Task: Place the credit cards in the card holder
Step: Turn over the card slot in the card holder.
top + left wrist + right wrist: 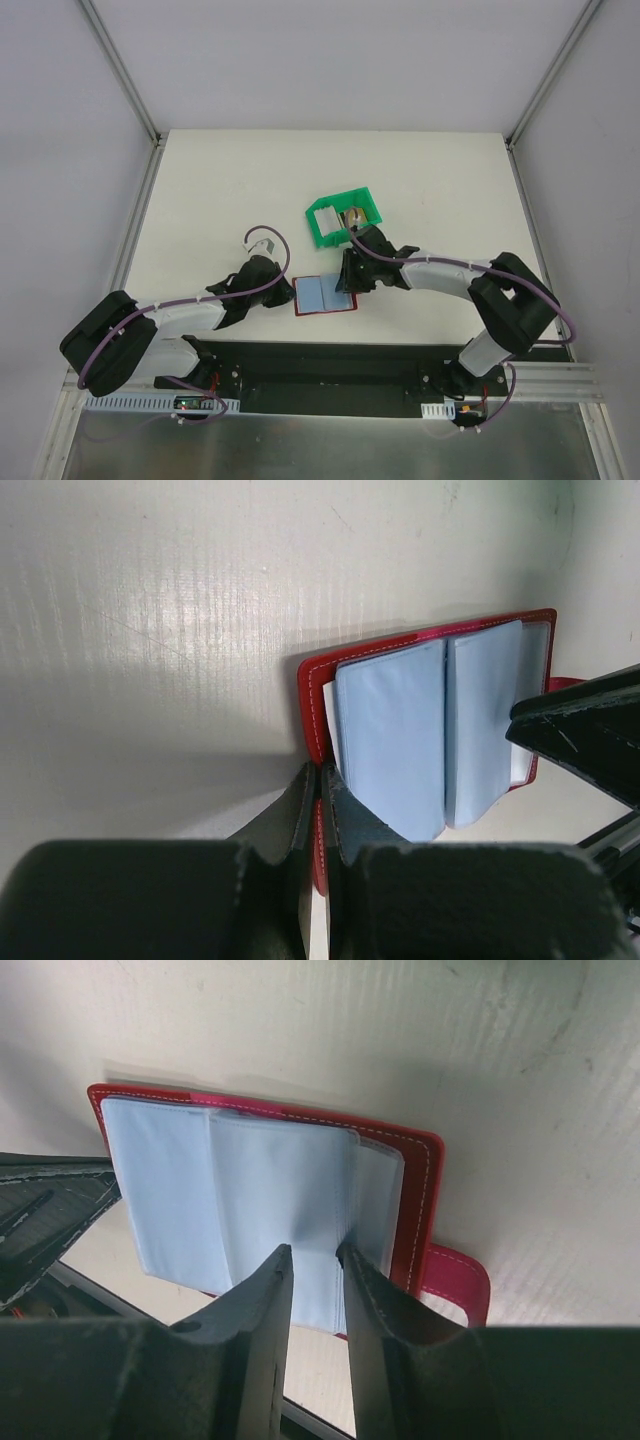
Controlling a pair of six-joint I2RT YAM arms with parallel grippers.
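The card holder [325, 295], a dark red wallet, lies open on the table with its pale blue-grey pockets [395, 735] facing up. My left gripper [320, 770] is shut on the wallet's red left edge [312, 695]; it also shows in the top view [287, 292]. My right gripper [313, 1250] hovers over the right-hand pockets [270, 1190] with its jaws a narrow gap apart and nothing between them. Its right fingertip touches a pocket edge. The snap tab [458, 1280] sticks out at the right. A whitish card [325, 220] and a golden-yellow piece [355, 214] lie in the green bin.
The green plastic bin [368, 202] stands just behind the wallet, close to the right wrist. The right gripper's finger [585, 735] reaches in over the wallet's right side. The table's near edge with the black base rail [330, 365] is just below the wallet.
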